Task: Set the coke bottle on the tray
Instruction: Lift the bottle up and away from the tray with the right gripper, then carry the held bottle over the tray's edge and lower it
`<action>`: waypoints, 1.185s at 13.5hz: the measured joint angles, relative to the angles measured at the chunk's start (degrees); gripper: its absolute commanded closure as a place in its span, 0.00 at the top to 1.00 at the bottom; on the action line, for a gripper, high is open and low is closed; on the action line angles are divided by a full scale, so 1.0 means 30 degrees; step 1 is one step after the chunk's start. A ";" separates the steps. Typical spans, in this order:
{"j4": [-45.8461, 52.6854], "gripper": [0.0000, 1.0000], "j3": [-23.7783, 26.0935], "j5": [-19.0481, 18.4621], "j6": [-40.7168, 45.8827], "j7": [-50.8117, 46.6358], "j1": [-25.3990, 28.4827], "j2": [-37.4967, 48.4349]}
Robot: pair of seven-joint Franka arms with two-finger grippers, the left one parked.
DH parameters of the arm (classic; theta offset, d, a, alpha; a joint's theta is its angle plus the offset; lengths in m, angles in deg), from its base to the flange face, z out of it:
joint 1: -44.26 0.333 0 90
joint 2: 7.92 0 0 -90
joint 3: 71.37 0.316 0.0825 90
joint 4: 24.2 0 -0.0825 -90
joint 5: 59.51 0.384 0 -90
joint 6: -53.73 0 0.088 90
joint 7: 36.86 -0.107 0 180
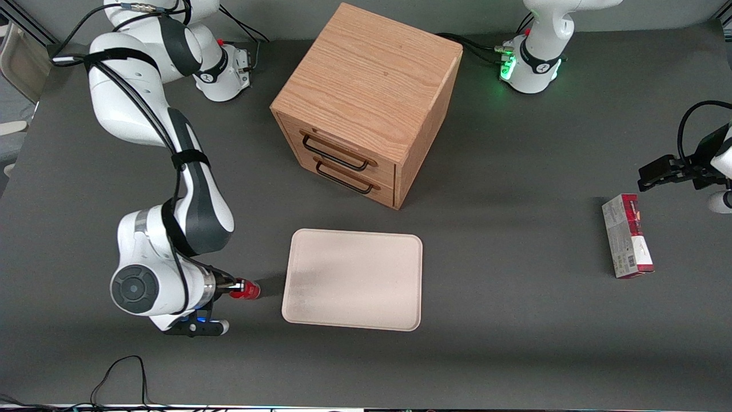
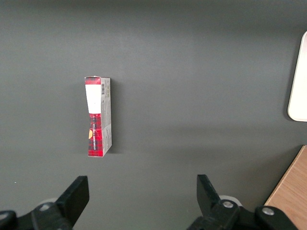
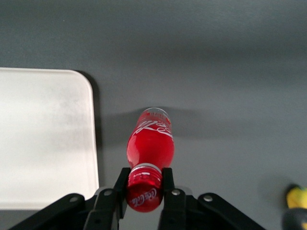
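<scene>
My claw (image 3: 144, 184) was clenched on the red cap of the bottle (image 3: 149, 143). I held the bottle above the table (image 1: 514, 320), just beside the tray (image 1: 354, 280) and not over it.

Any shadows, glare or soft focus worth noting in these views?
Front view: the wooden cabinet casts a broad soft shadow toward the parked arm's end; the tray looks evenly lit. Right wrist view: the gripper is shut on the coke bottle, sharp, shadow falling on the table; the yellow object is blurred.
</scene>
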 measured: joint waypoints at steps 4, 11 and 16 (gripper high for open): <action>0.0376 0.00 -0.0009 0.0000 0.3752 -0.0096 -0.0325 0.2915; -0.4363 0.00 -0.0003 0.0001 0.5552 0.0459 -0.0706 0.8928; -0.4639 0.00 0.0832 0.0018 0.3185 -0.2786 -0.0605 0.8175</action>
